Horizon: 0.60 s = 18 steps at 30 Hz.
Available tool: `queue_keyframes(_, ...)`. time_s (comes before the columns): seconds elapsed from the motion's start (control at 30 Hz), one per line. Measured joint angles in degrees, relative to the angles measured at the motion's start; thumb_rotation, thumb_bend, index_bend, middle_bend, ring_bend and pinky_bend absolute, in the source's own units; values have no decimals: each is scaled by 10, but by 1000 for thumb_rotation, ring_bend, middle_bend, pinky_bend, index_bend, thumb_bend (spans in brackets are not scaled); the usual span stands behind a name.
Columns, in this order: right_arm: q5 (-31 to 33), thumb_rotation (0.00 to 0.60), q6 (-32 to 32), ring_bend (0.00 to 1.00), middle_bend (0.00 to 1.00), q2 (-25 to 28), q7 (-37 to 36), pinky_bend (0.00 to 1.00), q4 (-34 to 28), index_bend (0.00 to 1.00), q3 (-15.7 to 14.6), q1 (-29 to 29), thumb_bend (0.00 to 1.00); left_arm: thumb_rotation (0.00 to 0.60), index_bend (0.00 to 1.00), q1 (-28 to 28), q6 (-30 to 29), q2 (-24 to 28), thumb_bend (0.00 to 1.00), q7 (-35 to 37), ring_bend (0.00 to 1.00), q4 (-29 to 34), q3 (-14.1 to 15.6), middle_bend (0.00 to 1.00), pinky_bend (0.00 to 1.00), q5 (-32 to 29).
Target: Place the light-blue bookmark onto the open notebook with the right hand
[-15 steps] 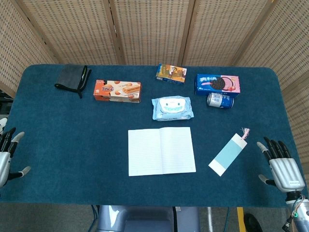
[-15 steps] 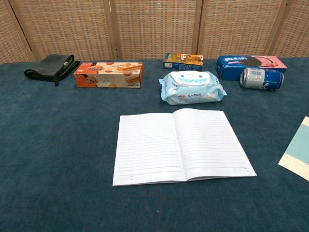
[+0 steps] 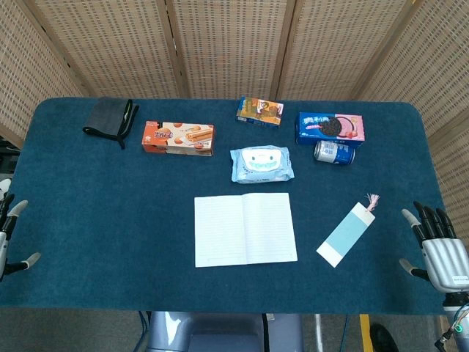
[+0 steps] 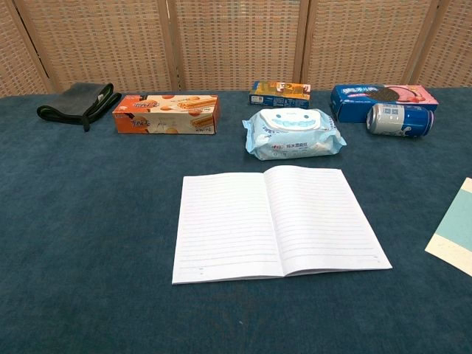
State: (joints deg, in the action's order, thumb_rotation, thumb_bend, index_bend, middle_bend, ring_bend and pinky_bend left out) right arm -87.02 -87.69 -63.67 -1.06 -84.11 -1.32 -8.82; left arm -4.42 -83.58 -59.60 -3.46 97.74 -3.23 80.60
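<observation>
At centre of tabletop (image 3: 110, 205): notebook (image 3: 245, 229), open, flat, lined pages up. To its right, apart from it: bookmark (image 3: 346, 235), light blue with white ends, flat, angled, tassel at far end. In chest view, only a corner of bookmark visible at right edge, clear of notebook.

At right near corner of tabletop, beside bookmark but not touching: right hand (image 3: 440, 249), palm down, fingers spread and straight, holding nothing. At left edge, partly out of frame: left hand (image 3: 9, 238), fingers apart, holding nothing. Neither hand visible in chest view.

Just beyond notebook: wipes pack (image 3: 261, 163), pale blue, lying flat. Along far side, left to right: black pouch (image 3: 110, 117); orange box (image 3: 178, 138), lying lengthwise; small box (image 3: 260, 111), blue and orange; cookie box (image 3: 330, 127), blue and pink. Just in front of cookie box, close to it or touching: can (image 3: 334, 152), on its side, blue and white. All of these well apart from bookmark except can, which sits nearer, beyond tassel end.

Behind tabletop: woven screen (image 3: 234, 44) with wooden frames.
</observation>
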Motion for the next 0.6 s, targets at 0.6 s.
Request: queue_keyframes(0.6, -197, 600, 105, 0, 0, -27, -163, 0, 260, 207, -33, -153, 0, 600, 0, -7, 9, -5, 0, -11, 0, 2, -8, 0, 0, -15)
